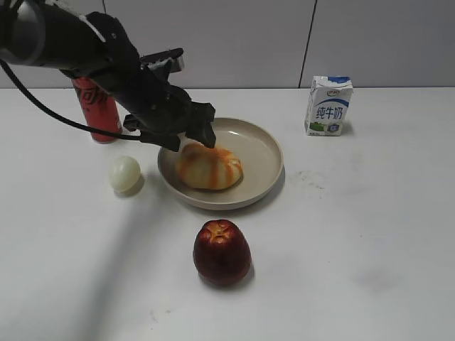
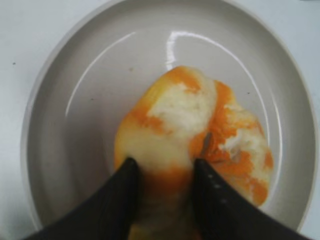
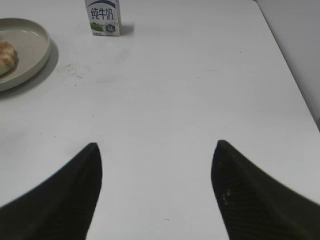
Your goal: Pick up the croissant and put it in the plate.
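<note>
The croissant point(image 1: 210, 168), cream with orange-brown stripes, lies in the beige plate point(image 1: 266, 156) at mid table. My left gripper point(image 1: 195, 138) is open around the croissant's near edge, over the plate's left side. In the left wrist view both fingers point(image 2: 164, 167) straddle the croissant point(image 2: 200, 125), which rests on the plate's floor point(image 2: 95, 115). My right gripper point(image 3: 156, 150) is open and empty above bare table; it is out of the exterior view. The right wrist view shows the plate's rim point(image 3: 37, 57) and a bit of croissant point(image 3: 6, 55) at far left.
A red can point(image 1: 99, 114) stands behind my left arm. A pale egg point(image 1: 124, 173) lies left of the plate. A dark red apple point(image 1: 222, 252) sits in front of it. A milk carton point(image 1: 328, 105) stands at the back right, also in the right wrist view point(image 3: 104, 17).
</note>
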{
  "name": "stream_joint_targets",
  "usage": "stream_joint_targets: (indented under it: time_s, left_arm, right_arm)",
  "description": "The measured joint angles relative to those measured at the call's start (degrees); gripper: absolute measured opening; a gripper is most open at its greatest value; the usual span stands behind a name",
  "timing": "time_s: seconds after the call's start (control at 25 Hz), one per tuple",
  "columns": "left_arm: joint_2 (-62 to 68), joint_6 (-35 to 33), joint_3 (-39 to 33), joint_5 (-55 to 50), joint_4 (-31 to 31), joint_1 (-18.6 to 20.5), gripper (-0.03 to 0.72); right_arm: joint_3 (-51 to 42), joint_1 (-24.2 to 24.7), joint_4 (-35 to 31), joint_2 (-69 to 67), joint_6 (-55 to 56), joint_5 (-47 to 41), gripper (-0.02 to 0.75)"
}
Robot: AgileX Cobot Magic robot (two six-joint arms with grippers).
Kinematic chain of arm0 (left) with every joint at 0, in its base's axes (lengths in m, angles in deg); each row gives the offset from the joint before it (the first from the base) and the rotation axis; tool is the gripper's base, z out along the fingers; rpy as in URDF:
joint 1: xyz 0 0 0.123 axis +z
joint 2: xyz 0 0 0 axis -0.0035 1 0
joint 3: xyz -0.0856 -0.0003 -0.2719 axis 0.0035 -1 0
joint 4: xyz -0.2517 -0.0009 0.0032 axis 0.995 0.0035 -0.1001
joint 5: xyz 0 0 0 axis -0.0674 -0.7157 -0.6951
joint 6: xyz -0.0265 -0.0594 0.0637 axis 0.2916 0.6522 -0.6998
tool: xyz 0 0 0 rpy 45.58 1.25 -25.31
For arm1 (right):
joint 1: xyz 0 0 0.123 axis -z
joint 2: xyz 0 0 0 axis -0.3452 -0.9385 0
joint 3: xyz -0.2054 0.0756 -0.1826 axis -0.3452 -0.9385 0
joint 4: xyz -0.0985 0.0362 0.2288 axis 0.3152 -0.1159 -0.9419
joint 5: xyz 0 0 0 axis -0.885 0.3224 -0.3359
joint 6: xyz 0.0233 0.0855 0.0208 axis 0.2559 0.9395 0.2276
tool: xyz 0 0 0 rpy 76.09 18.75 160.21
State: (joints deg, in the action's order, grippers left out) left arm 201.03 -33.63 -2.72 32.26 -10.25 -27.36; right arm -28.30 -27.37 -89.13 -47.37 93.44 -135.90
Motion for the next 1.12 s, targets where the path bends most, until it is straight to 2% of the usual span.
stream_joint_targets:
  time_s: [0.32, 0.56, 0.68, 0.76, 0.92, 1.12]
  left_arm:
    - [-12.4, 0.0, 0.0, -9.8, -3.9, 0.5, 0.628]
    - [-25.9, 4.6, 0.0, -17.7, -15.6, 2.5, 0.619]
    - [-32.0, 7.0, -2.2, -20.4, -20.5, 5.5, 0.612]
    - [-36.4, 8.0, -5.5, -21.4, -21.8, 8.5, 0.608]
    - [-46.4, 8.8, -17.0, -21.3, -22.8, 14.6, 0.599]
    - [-61.3, 9.1, -32.7, -19.4, -22.9, 19.0, 0.592]
  right_arm:
    - [0.0, 0.0, 0.0, 0.0, 0.0, 0.0, 0.519]
    - [0.0, 0.0, 0.0, 0.0, 0.0, 0.0, 0.519]
    - [0.0, 0.0, 0.0, 0.0, 0.0, 0.0, 0.519]
    - [0.0, 0.0, 0.0, 0.0, 0.0, 0.0, 0.519]
    - [0.0, 0.0, 0.0, 0.0, 0.0, 0.0, 0.519]
    - [0.0, 0.0, 0.0, 0.0, 0.0, 0.0, 0.519]
